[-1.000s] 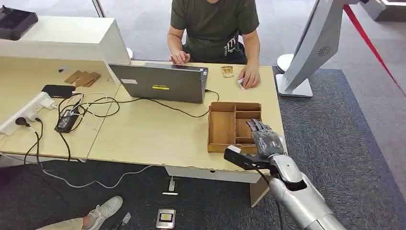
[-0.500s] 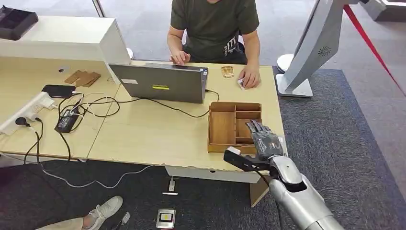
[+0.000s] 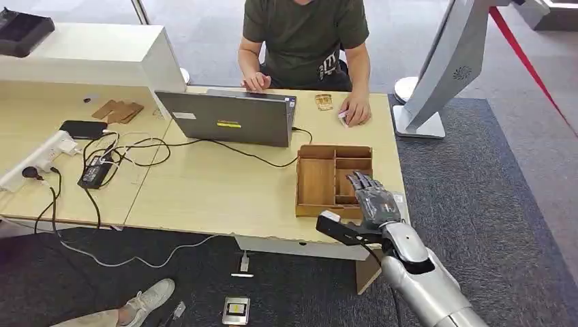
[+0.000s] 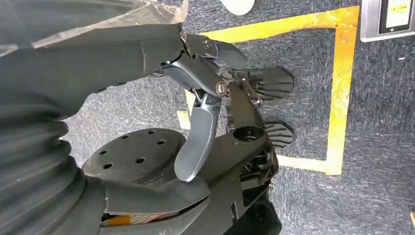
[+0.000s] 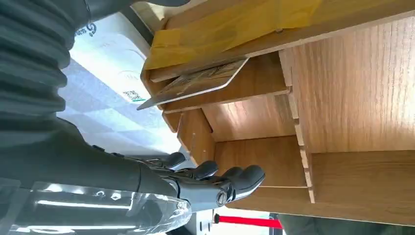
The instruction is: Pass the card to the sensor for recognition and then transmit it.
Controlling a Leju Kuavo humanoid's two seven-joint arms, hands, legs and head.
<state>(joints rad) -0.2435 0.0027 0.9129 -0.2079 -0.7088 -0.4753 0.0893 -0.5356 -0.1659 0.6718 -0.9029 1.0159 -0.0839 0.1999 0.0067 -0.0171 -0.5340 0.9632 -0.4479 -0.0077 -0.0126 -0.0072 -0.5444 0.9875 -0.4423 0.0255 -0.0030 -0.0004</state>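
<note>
A light wooden bench [image 3: 204,191] fills the middle of the head view. Near its right end sits a brown wooden tray [image 3: 317,180] divided into compartments. The right robot hand [image 3: 371,197] hovers over the tray's near right corner, its dark fingers [image 5: 230,178] stretched out side by side and holding nothing. In the right wrist view those fingers reach above the tray's partitions, and a card [image 5: 195,83] leans tilted in one of the small compartments, one edge propped on the tray wall; the hand is not touching it.

At the far side of the bench a person in a dark green shirt [image 3: 303,34] sits behind an open grey laptop [image 3: 228,117]. One of the person's hands [image 3: 255,82] rests at the laptop, and the other hand [image 3: 356,112] lies on the bench to the right, touching a small white item too small to identify. A small tan object [image 3: 323,101] lies between the laptop and that hand.

To the left are a black phone [image 3: 82,128], a white power strip [image 3: 37,160] and tangled black cables [image 3: 129,150].

The left robot hand [image 4: 205,117] hangs down over grey carpet [image 4: 377,122] marked with yellow tape [image 4: 340,78], its fingers loosely apart and empty.
</note>
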